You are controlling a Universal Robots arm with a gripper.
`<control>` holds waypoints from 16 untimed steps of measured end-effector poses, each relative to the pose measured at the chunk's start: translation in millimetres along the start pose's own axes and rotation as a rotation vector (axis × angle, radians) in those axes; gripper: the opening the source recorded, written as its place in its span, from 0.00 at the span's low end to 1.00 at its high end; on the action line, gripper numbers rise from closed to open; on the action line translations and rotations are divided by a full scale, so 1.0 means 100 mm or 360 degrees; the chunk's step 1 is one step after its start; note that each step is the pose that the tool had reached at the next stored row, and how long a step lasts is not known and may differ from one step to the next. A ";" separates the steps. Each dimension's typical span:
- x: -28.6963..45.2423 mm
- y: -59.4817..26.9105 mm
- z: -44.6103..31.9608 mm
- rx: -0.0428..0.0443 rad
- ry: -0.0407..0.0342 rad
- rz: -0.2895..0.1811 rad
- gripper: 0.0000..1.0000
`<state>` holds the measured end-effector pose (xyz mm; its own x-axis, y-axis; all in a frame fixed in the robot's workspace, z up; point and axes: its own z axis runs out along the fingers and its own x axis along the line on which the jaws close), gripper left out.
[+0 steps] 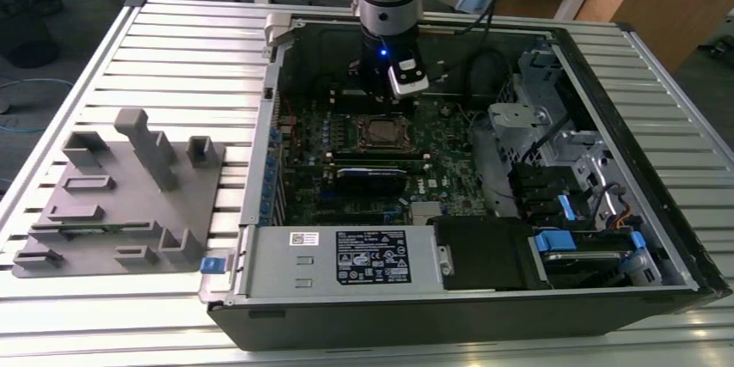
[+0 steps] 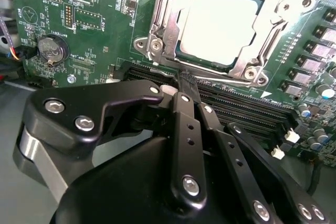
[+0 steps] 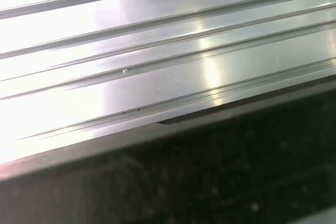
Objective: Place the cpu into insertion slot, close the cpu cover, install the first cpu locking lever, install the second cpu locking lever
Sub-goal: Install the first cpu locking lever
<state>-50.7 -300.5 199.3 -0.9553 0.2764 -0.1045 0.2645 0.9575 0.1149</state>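
Note:
The cpu (image 2: pixel 223 22) shows its dull silver top in the insertion slot (image 1: pixel 379 132) on the green board inside the open computer case. The silvery cpu cover (image 2: pixel 164 27) lies flat around it, and the chip shows through its square cut-out. In the second wrist view my gripper (image 2: pixel 186 81) is shut with nothing between its black fingers (image 2: pixel 184 129). Its tips hover at the socket's edge, over the long black memory slots. In the exterior view the gripper (image 1: pixel 381 102) hangs just behind the socket. I cannot tell how the locking levers stand.
A grey fixture block (image 1: pixel 115 204) sits on the ribbed metal table (image 3: pixel 157 40) at the exterior view's left. The case holds a power supply (image 1: pixel 367 255) in front and drive cages (image 1: pixel 573 186) on the right. A coin battery (image 2: pixel 52 50) and memory slots (image 2: pixel 236 106) flank the socket.

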 end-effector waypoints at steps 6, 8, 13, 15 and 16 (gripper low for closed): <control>0.001 0.001 0.000 0.0004 -0.0001 0.0000 0.11; 0.003 0.007 0.000 0.0020 -0.0005 -0.0002 0.11; 0.005 0.015 0.001 0.0045 -0.0012 -0.0006 0.11; 0.007 0.022 0.001 0.0045 -0.0012 -0.0006 0.11; 0.008 0.025 0.002 0.0045 -0.0012 -0.0005 0.11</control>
<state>-50.8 -297.9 199.4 -0.9553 0.2736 -0.1122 0.2649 0.9604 0.0866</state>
